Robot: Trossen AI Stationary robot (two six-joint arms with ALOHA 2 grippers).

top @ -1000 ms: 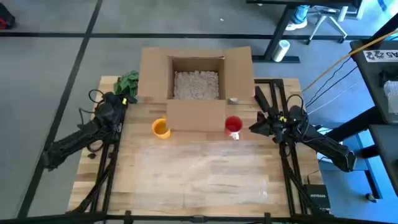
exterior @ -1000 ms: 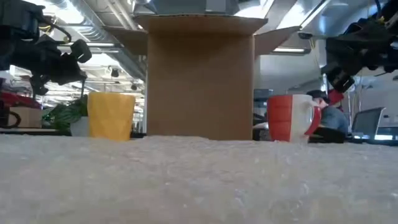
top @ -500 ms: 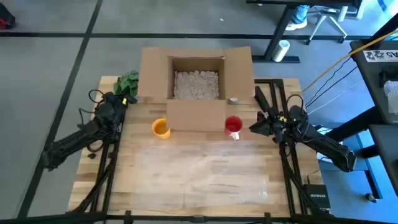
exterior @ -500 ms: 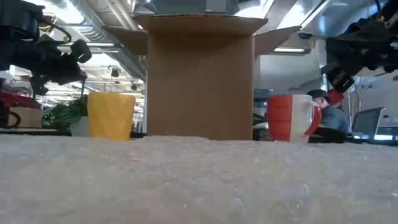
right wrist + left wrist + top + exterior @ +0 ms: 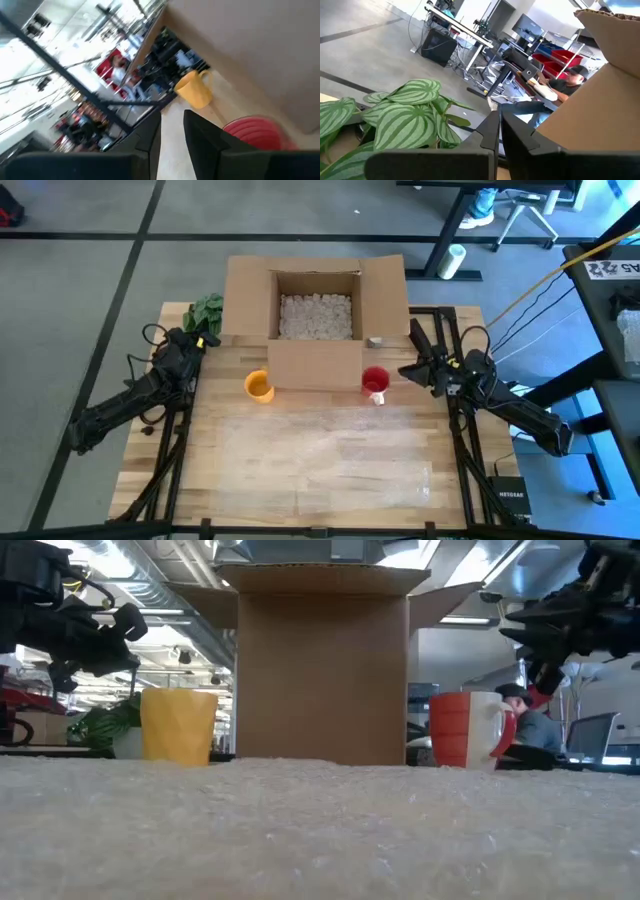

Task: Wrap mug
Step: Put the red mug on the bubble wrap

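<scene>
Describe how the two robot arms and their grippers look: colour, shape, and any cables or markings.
Both arms are dark, almost black, built from slim jointed segments. The left gripper shows a small yellow mark near its tip, and thin black cables loop beside that arm. The right gripper ends in two flat, dark, angular fingers, with black cables looping over its wrist. No other markings are visible.

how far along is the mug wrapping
Barely started. Set out: a clear wrap sheet on the table, a red mug and a yellow mug in front of the open box. In hand: the right tool hovers beside the red mug, fingers open, holding nothing. The left tool waits by the plant. Left: moving a mug onto the sheet and wrapping it.
</scene>
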